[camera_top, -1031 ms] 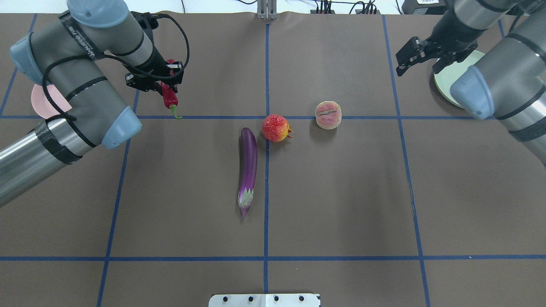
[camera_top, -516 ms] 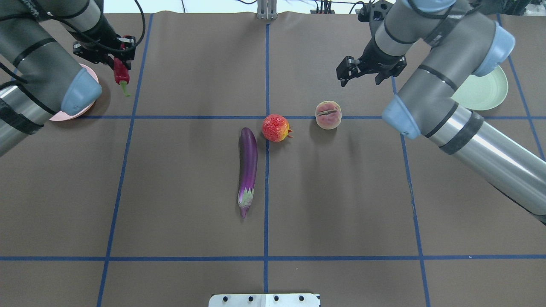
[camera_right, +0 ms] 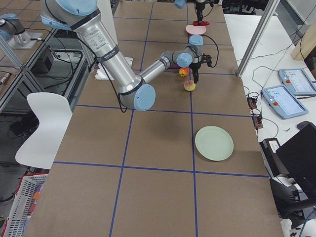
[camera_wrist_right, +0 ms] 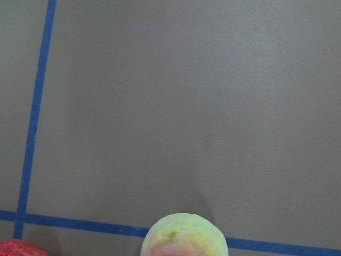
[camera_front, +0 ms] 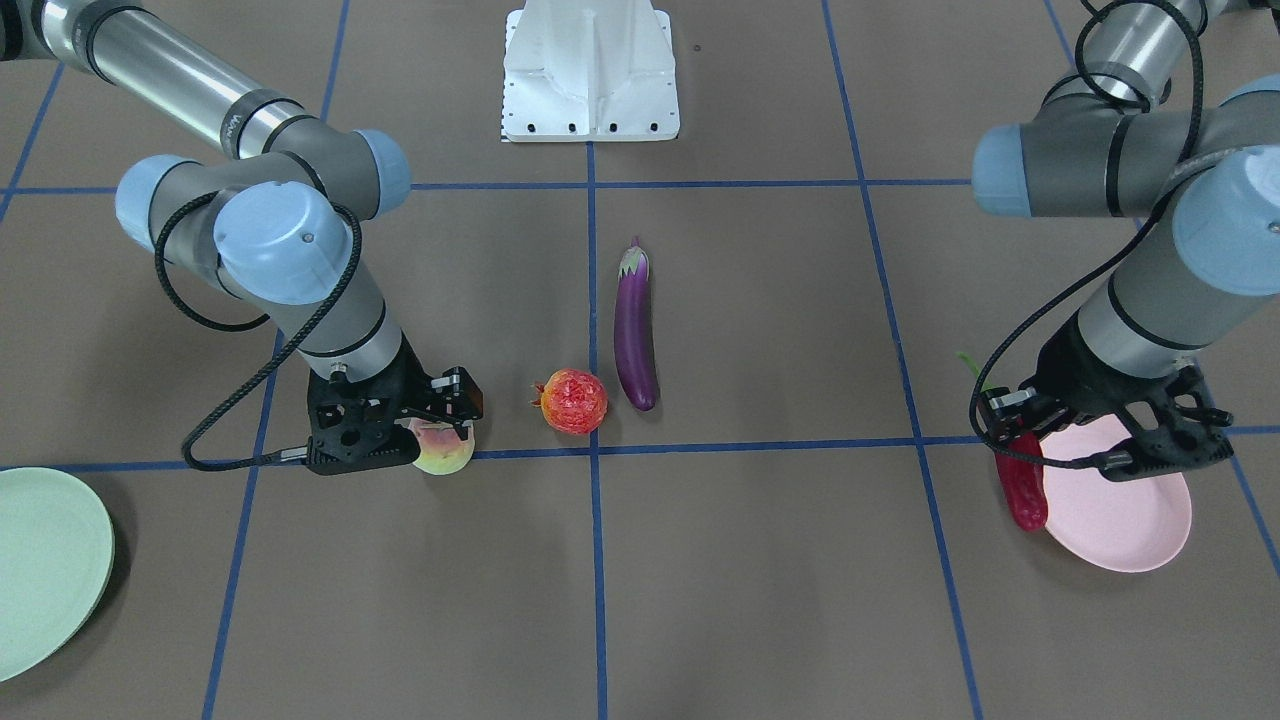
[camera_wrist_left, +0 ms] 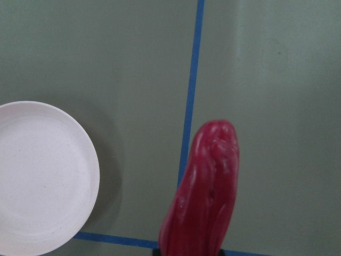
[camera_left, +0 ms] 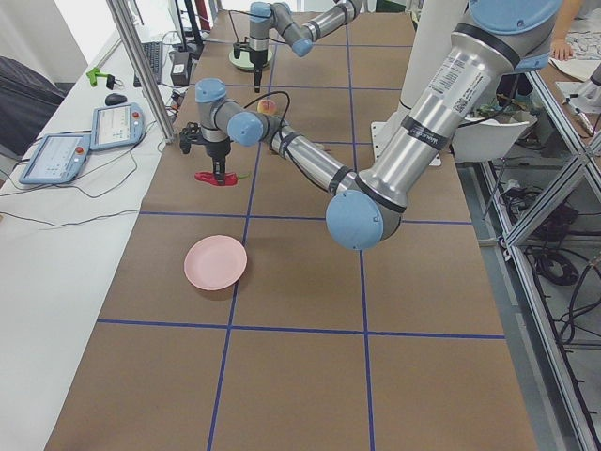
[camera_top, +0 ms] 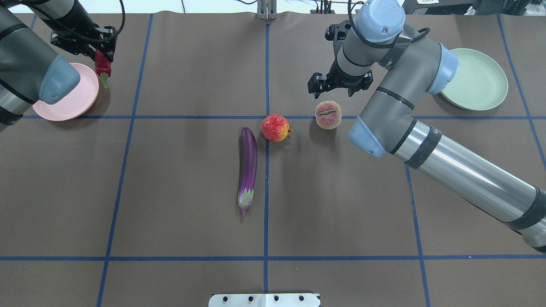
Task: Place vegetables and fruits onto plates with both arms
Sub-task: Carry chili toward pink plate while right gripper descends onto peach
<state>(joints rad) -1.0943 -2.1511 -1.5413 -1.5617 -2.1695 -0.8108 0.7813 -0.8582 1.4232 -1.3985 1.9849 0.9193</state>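
As you look out from the white base block (camera_top: 264, 299), the brown tabletop (camera_top: 170, 192) is gridded with blue tape (camera_top: 265, 238). The eggplant (camera_top: 248, 166) lies nearest, then the pomegranate (camera_top: 275, 127) and the peach (camera_top: 328, 114). Your right tool (camera_top: 338, 87) hangs spread wide above the peach's far side, the mint plate (camera_top: 477, 81) well apart. Your left tool (camera_top: 101, 50) pinches the chili (camera_top: 103, 66) in the air just beside the pink plate (camera_top: 76, 96). Teach pendants (camera_left: 56, 155) lie beyond the far edge.
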